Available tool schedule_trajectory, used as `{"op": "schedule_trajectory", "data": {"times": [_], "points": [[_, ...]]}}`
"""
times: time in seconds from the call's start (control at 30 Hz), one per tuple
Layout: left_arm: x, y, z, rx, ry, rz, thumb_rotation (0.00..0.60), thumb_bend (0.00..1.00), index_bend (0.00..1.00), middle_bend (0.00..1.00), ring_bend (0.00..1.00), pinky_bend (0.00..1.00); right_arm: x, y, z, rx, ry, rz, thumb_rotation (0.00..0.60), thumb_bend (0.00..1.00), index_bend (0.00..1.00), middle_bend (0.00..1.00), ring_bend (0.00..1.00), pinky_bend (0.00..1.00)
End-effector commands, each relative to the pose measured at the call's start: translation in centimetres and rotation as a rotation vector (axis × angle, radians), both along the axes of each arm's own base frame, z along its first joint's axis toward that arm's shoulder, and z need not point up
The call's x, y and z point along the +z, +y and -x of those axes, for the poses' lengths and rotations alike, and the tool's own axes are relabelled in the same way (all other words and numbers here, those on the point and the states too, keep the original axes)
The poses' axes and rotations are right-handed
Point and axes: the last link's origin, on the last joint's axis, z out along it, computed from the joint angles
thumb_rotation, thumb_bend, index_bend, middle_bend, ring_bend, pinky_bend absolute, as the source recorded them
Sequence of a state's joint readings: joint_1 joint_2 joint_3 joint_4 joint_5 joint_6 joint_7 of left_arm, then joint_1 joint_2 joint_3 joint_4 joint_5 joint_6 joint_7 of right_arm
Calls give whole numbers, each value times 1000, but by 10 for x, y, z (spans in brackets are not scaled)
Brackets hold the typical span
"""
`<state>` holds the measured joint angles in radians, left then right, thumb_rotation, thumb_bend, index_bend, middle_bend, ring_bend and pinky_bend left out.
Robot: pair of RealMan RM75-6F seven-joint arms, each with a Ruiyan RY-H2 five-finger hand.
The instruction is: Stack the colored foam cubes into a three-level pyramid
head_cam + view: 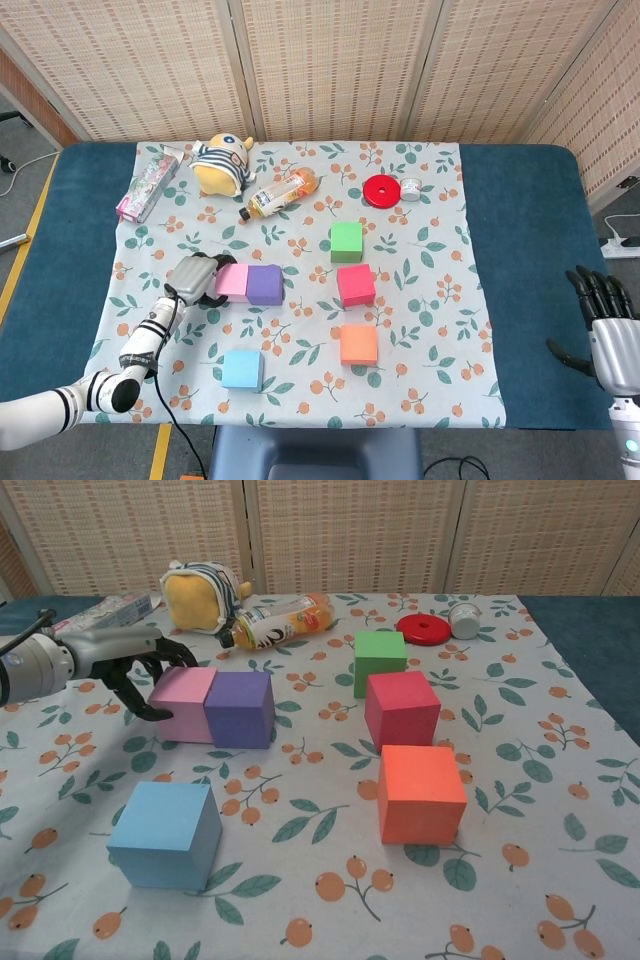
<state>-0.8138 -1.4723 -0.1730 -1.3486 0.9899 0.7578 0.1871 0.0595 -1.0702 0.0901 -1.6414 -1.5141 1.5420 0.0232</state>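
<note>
Several foam cubes lie on the floral cloth (440,300). The pink cube (232,280) (182,702) now sits flush against the purple cube (264,284) (240,708). My left hand (193,276) (130,660) cups the pink cube's left side, its curled fingers touching that cube. A green cube (346,241) (380,660), a red cube (356,285) (402,710) and an orange cube (359,344) (421,792) form a column to the right. The blue cube (243,369) (166,834) stands alone near the front. My right hand (610,325) hangs off the table's right edge, fingers spread, holding nothing.
At the back lie a striped plush toy (222,163), a juice bottle (280,193) on its side, a red disc (381,189), a small white jar (410,188) and a pink package (148,184). Blue table surface (520,230) borders the cloth.
</note>
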Motion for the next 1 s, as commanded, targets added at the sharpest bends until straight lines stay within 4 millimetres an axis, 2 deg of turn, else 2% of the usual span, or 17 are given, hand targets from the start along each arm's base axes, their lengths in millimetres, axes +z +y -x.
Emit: {"op": "schedule_trajectory", "data": {"times": [0.03,0.6,0.7,0.87,1.0], "points": [[0,0,0,0,-1,2,600,335,316,398,379,223,0,0,0,0,-1,1,600,48,0,21,0,0],[-4,1,1,10,2,14,600,336,311,388,375,218,1,-1,3,-10,-2,-2,600,48,0,21,0,0],[-5,1,1,14,6,18,600,335,283,359,361,218,1,-1,4,-11,-3,-1,600,48,0,21,0,0],[-4,-1,2,19,11,22,600,337,187,275,281,218,1,-1,5,-12,-5,0,600,48,0,21,0,0],[-4,-2,2,22,16,24,600,337,150,224,226,222,1,-1,5,-10,-5,-1,600,48,0,21,0,0]]}}
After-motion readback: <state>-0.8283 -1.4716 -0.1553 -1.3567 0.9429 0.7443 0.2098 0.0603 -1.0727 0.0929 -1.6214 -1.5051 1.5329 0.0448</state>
